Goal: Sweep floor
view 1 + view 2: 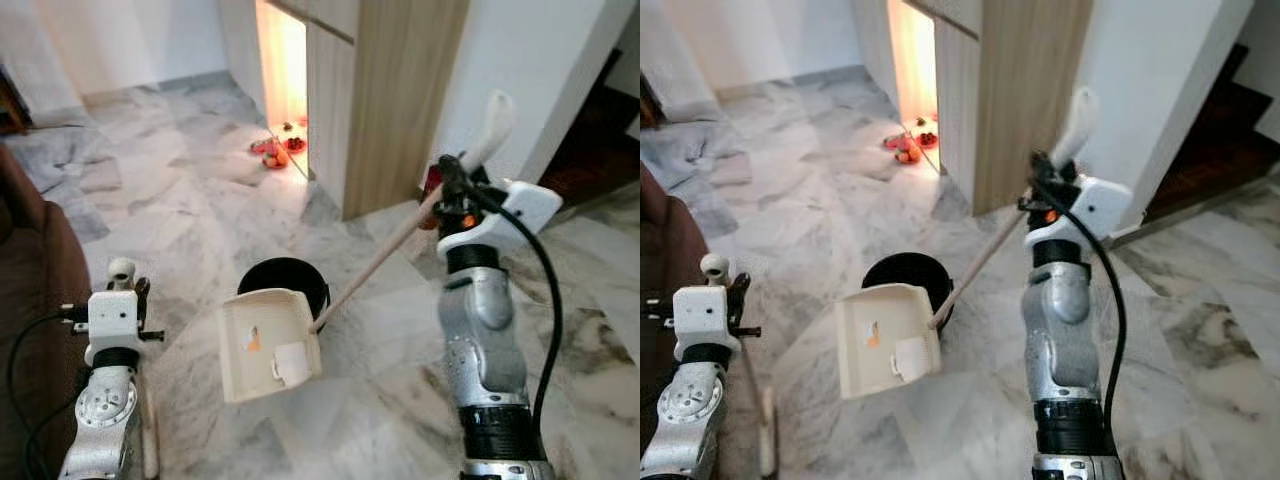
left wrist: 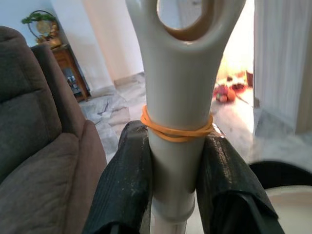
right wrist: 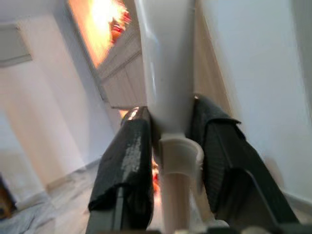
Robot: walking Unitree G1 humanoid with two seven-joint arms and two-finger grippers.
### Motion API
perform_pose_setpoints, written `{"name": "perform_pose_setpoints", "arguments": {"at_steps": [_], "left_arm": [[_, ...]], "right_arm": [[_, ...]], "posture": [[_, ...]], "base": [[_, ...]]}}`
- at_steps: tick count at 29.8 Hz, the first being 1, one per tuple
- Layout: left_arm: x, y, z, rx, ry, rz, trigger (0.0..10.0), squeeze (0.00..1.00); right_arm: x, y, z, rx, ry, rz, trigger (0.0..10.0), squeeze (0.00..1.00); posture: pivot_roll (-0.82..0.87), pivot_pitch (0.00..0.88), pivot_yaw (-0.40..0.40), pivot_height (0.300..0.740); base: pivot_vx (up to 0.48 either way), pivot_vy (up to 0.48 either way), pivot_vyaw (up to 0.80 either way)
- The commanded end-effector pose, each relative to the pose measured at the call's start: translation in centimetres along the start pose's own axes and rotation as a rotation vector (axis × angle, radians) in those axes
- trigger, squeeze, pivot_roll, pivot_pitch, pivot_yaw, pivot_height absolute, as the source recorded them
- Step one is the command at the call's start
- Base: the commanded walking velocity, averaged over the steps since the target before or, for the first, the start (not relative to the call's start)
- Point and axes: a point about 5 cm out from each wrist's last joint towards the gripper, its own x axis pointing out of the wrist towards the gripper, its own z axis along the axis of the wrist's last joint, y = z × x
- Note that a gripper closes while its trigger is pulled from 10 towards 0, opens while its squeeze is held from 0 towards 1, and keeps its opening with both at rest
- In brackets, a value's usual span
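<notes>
Both grippers clamp handles: right gripper (image 3: pixel 168 146) tilts the dustpan (image 1: pixel 268 343) over a black bin (image 1: pixel 285 279), left gripper (image 2: pixel 176 161) the broom handle (image 2: pixel 179 97).

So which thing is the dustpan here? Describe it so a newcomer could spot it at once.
Start at the tall wooden cabinet and come down the marble floor toward the robot. The dustpan is the cream scoop tipped over the round black bin, on a long pale handle held by the right gripper.

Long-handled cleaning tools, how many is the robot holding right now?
2. The right gripper clamps the dustpan handle, whose cream dustpan tilts over the black bin. The left gripper clamps a second handle, banded in orange, beside the sofa.
</notes>
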Motion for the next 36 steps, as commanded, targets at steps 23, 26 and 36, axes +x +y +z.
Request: {"name": "perform_pose_setpoints", "arguments": {"at_steps": [23, 26, 36], "left_arm": [[0.51, 0.59, 1.13, 0.017, -0.057, 0.020, 10.0, 0.00], [0.52, 0.60, 1.14, 0.020, -0.058, 0.017, 10.0, 0.00], [0.60, 0.42, 1.32, 0.022, -0.066, 0.015, 10.0, 0.00]], "right_arm": [[0.67, 1.92, 1.52, 0.022, -0.078, 0.075, 10.0, 0.00], [0.68, 1.96, 1.53, 0.024, -0.079, 0.076, 10.0, 0.00], [0.75, 1.96, 1.66, 0.036, -0.085, 0.077, 10.0, 0.00]], "posture": [[0.14, 0.000, -0.017, 0.740], [0.14, 0.000, -0.018, 0.740], [0.14, 0.000, -0.020, 0.740]], "base": [[0.308, 0.000, 0.32], [0.307, 0.000, 0.64], [0.308, 0.000, 0.06]]}}
